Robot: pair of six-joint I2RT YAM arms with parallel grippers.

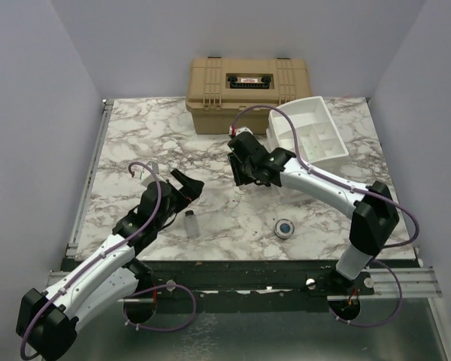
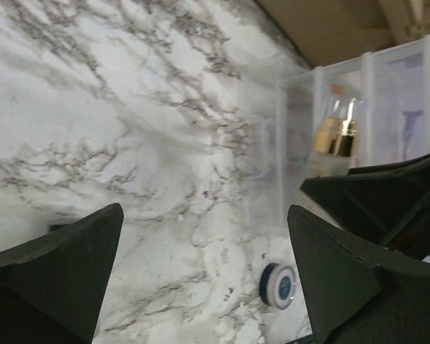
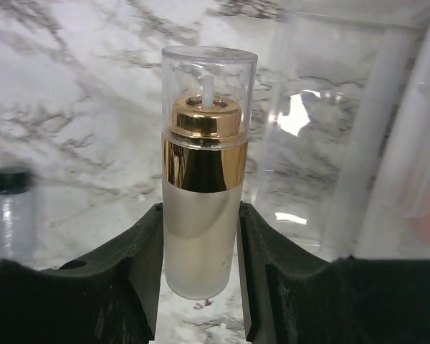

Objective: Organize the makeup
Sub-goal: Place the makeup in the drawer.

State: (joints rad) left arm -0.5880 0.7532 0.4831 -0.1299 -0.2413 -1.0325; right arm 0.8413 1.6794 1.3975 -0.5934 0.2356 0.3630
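Lower left, the left arm (image 1: 109, 259) lies low, stretched toward the centre, and the left fingers (image 2: 57, 279) are spread wide with nothing between them. Just below them in the frame a vial (image 1: 190, 223) lies on its side on the desk (image 1: 135, 135). It looks light, so take it round the body.

Centre now: the right fingers (image 3: 122, 279) are clenched on the pump bottle (image 3: 204, 193), upright, gripped low on the frosted body under the gold collar. Good spot, since the clear cap may pull off and the body looks slick, maybe breakable.

The right arm (image 1: 323, 184) reaches in from the lower right, elbow bent. The jar (image 1: 285, 228) sits on the desk below it, squat and stable. Upper right, the tray (image 1: 316, 113) lies near the bottle.
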